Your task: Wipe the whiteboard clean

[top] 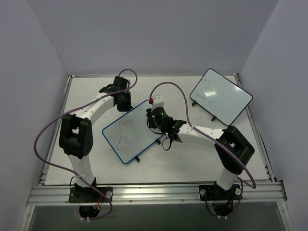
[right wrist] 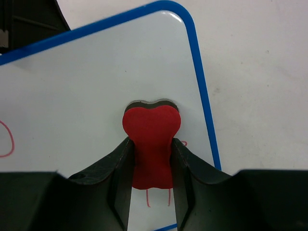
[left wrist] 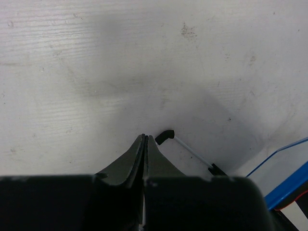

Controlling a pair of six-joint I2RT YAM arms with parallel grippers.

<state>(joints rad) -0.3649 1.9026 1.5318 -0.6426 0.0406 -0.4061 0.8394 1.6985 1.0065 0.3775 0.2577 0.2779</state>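
Observation:
The blue-framed whiteboard (top: 129,131) lies tilted mid-table, with a red bone-shaped drawing on its left part and small red marks near its right. In the right wrist view the board (right wrist: 72,82) fills most of the frame. My right gripper (right wrist: 151,149) is shut on a red eraser (right wrist: 151,139) whose dark felt side presses on the board near its right blue edge; two short red lines show just below the eraser. In the top view the right gripper (top: 155,117) sits over the board's right part. My left gripper (left wrist: 144,139) is shut and empty, just behind the middle of the board's back-left edge.
A black-framed whiteboard (top: 220,96) with faint marks stands at the back right. A black-tipped foot wire (left wrist: 187,149) of the blue board lies beside the left fingers. Purple cables loop over both arms. Walls close in left, right and behind.

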